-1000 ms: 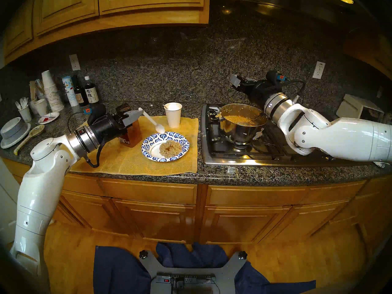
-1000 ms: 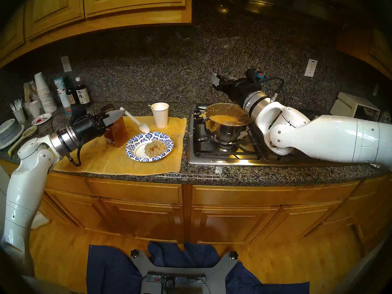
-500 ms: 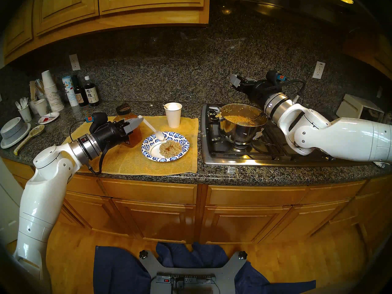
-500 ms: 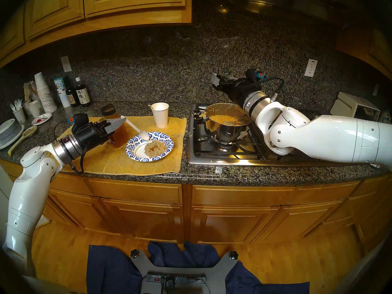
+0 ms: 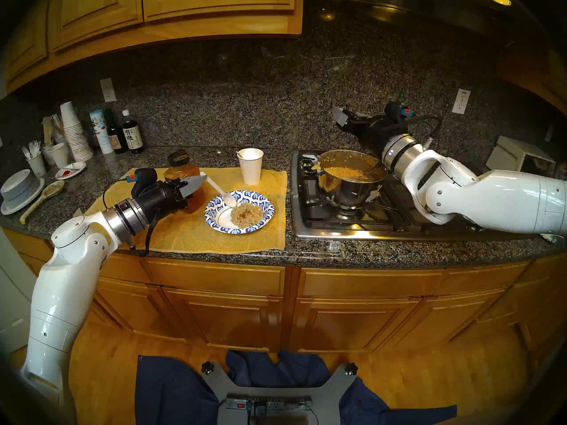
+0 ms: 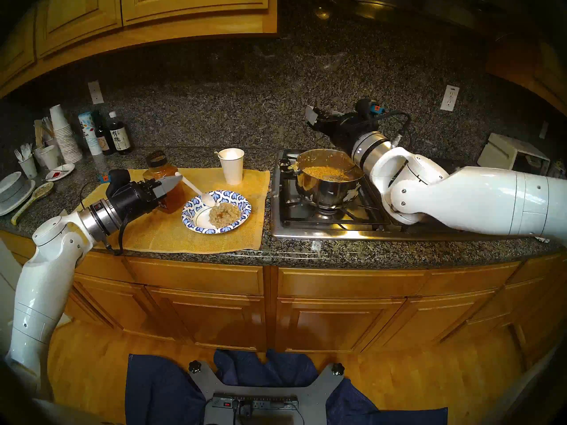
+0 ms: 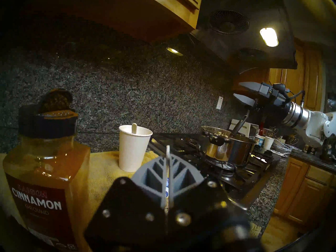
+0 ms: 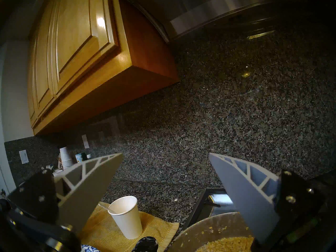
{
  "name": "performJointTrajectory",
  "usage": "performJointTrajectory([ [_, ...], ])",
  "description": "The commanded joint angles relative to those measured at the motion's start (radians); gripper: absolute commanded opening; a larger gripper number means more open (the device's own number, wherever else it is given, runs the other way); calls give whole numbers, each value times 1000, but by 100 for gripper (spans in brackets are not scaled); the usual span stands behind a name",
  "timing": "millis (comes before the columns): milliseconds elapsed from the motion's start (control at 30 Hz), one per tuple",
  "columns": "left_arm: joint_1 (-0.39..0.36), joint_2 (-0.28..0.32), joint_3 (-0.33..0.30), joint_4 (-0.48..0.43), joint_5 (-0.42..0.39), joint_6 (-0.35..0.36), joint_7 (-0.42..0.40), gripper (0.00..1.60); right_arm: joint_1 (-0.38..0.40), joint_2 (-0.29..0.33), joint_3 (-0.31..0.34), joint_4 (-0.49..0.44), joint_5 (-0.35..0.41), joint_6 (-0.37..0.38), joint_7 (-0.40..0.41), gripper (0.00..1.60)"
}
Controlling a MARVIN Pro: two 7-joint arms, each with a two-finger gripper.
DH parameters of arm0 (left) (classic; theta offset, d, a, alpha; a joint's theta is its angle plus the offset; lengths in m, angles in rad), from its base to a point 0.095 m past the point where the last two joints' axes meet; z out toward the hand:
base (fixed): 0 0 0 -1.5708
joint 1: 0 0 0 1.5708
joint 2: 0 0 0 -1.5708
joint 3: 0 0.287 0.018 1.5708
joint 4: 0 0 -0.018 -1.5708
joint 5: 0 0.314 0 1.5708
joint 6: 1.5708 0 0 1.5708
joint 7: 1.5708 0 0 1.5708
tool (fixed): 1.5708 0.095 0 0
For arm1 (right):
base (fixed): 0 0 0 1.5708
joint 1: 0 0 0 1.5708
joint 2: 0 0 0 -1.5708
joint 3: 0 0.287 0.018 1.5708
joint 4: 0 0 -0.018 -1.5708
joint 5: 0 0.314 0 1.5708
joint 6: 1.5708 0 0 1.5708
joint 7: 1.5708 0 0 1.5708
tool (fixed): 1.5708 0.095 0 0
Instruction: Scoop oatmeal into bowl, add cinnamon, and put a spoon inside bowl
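"CINNAMON GROUND" on the cinnamon (image 7: 39, 198) label (brand line above unclear)

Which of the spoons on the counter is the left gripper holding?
The small white plastic spoon: left gripper is shut on its handle, scoop over the bowl. The speckled yellowish spoon lies far left; another handle sits in the paper cup.

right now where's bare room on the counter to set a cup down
Free: the yellow mat in front of the bowl and cinnamon, and the granite between paper cup and stove. Crowded: the far left corner with the stacked cups, bottles and grey bowls.
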Motion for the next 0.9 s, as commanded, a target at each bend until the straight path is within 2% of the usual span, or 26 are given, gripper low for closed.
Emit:
performJointTrajectory([
  [0,-26,0,-3,11,-13,4,-4,0,35,-2,34,-1,-3,-15,0,160],
  [500,-41,-11,10,17,-34,68,4,0,35,-2,33,-1,-3,-14,1,160],
  [867,-7,0,-12,-11,-48,124,-14,0,35,-2,34,-1,-3,-15,1,160],
])
